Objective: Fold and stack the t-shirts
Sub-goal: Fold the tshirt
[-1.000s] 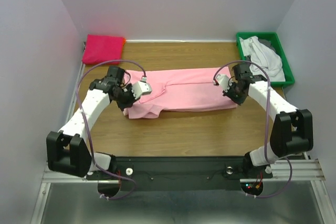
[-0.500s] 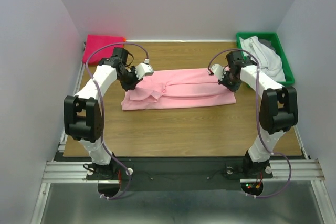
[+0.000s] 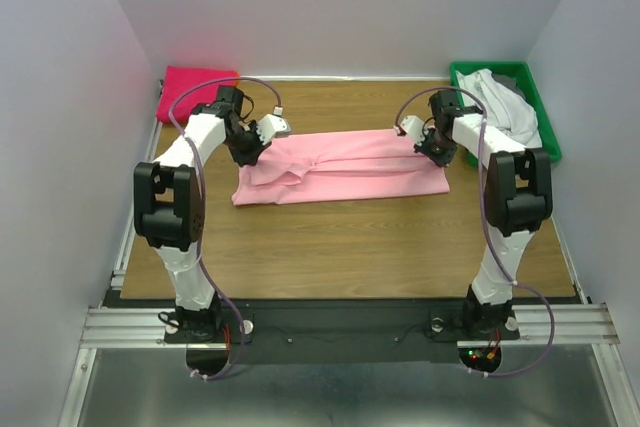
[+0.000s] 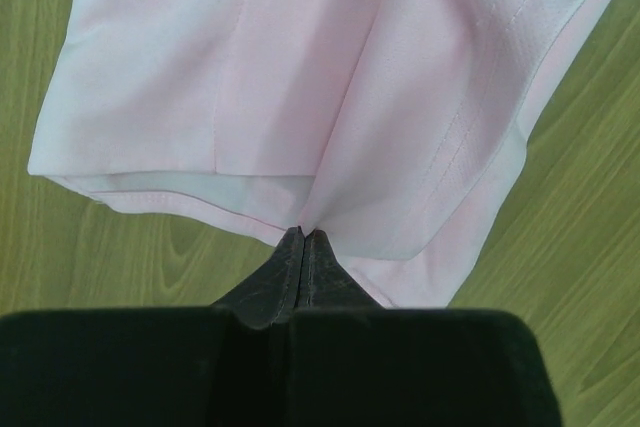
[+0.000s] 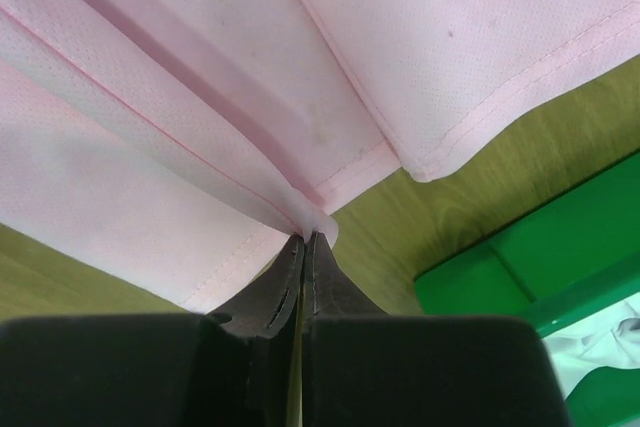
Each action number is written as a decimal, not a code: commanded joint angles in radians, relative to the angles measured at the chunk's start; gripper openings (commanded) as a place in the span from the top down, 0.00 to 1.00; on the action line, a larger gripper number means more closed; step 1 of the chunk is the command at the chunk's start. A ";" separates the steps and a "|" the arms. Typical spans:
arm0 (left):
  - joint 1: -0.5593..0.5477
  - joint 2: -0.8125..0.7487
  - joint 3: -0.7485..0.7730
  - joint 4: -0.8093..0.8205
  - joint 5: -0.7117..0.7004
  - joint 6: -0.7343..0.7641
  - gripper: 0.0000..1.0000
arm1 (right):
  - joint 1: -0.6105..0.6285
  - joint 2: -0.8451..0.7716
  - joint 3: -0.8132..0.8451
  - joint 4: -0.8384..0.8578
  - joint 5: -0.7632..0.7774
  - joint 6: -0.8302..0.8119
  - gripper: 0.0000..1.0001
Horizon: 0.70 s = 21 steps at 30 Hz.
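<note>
A light pink t-shirt (image 3: 340,167) lies folded lengthwise across the middle of the wooden table (image 3: 340,247). My left gripper (image 3: 252,150) is shut on the shirt's left end; in the left wrist view the closed jaws (image 4: 303,235) pinch the pink cloth (image 4: 300,77) at its edge. My right gripper (image 3: 430,143) is shut on the shirt's right end; in the right wrist view the jaws (image 5: 306,238) pinch a fold of the pink cloth (image 5: 200,97).
A folded magenta t-shirt (image 3: 196,92) lies at the back left corner. A green bin (image 3: 537,107) at the back right holds white and grey shirts (image 3: 500,102); its green wall shows in the right wrist view (image 5: 540,257). White walls enclose the table.
Both arms have swung toward the back of the table, carrying the shirt's near edge over; the shirt is now folded narrower and lies farther back.
</note>
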 commanded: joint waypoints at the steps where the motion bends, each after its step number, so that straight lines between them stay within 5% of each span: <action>1: 0.012 0.024 0.066 0.016 0.026 -0.002 1.00 | -0.013 0.035 0.063 0.006 0.015 -0.007 0.99; 7: 0.012 0.070 0.103 0.019 0.037 -0.006 1.00 | -0.014 0.058 0.086 0.006 0.024 -0.009 0.98; 10: 0.012 0.092 0.102 0.041 0.027 -0.015 1.00 | -0.016 0.079 0.100 0.006 0.035 -0.001 0.86; 14: 0.021 0.112 0.094 0.051 0.027 -0.038 0.84 | -0.017 0.093 0.144 0.006 0.031 0.058 0.66; 17: 0.055 0.098 0.076 0.081 0.033 -0.081 0.64 | -0.017 0.084 0.186 0.005 0.014 0.117 0.59; 21: 0.127 0.023 0.057 0.095 0.087 -0.143 0.54 | -0.017 0.024 0.172 0.003 0.003 0.177 0.51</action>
